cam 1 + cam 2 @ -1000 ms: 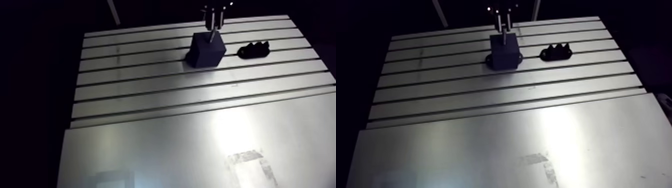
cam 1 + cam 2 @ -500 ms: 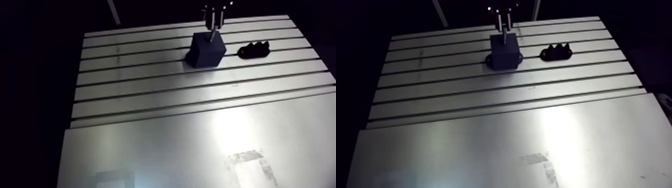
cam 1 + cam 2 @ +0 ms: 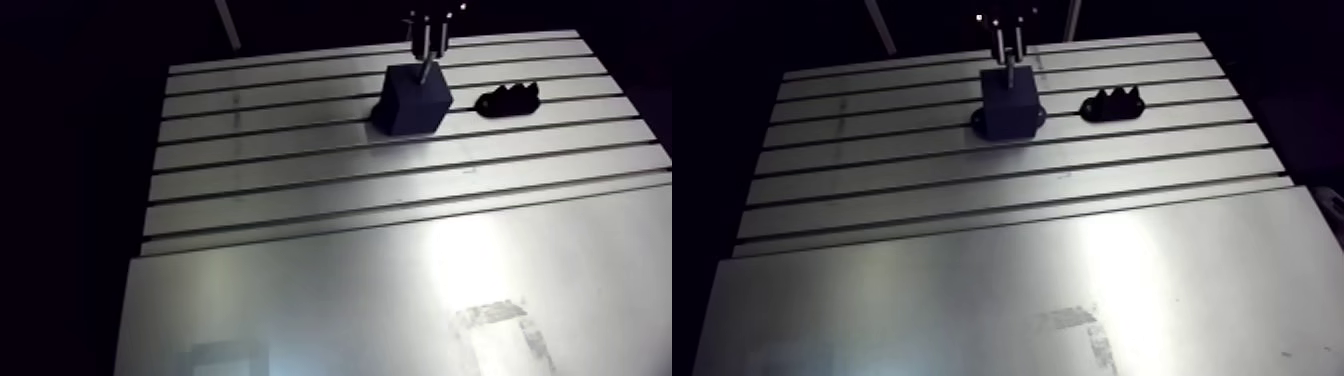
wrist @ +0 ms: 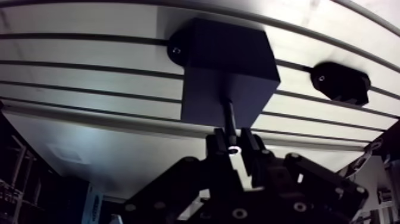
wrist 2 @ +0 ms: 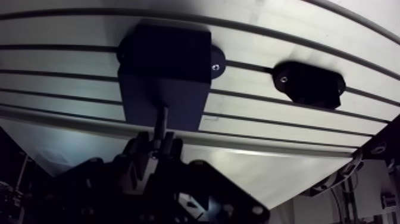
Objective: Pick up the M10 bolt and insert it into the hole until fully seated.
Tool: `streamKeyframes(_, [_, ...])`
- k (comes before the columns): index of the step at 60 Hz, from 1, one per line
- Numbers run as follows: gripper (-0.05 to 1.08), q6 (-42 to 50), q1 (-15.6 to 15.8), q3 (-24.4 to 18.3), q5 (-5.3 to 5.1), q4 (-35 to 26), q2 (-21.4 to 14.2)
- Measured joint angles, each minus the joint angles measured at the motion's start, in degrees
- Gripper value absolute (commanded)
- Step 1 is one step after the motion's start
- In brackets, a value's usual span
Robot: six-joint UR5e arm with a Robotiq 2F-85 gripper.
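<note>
Change is not seen since earlier: bolt [image 4: 229,122] is clamped by the end effector [image 4: 233,148], tip at the block [image 4: 226,53], 9 o'clock of the holder [image 3: 508,98]; seating is judged unfinished.

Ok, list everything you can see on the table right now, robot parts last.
block: one, dark, standing on the slotted part of the table.
bolt: one, dark shank, between the gripper's fingers, tip meeting the block's top face.
notched holder: one, black, beside the block, apart from it.
table: one, aluminium, slotted far part, smooth plate nearer.
gripper: one, black, above the block, shut on the bolt.
</note>
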State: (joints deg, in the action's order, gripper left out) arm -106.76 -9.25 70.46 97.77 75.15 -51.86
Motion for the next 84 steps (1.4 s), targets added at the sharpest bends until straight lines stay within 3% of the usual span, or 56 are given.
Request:
streamKeyframes(49, [1.06,0.2,0.0,0.3,0.4,0.1,0.2])
streamKeyframes(50, [0.98,0.2,0.0,0.3,0.41,0.1,0.2])
streamKeyframes(51, [0.76,0.2,0.0,0.3,0.42,0.2,0.2])
streamKeyframes(52, [0.76,0.2,0.0,0.3,0.42,0.2,0.2])
streamKeyframes(53, [0.43,0.2,0.0,0.3,0.42,0.2,0.2])
streamKeyframes(54, [0.43,0.2,0.0,0.3,0.42,0.2,0.2])
streamKeyframes(55, [0.07,0.2,0.0,0.3,0.43,0.2,0.2])
streamKeyframes(56, [0.02,0.2,0.0,0.3,0.43,0.2,0.2])
streamKeyframes(84, [0.0,-0.2,0.6,0.9,0.63,0.1,-0.2])
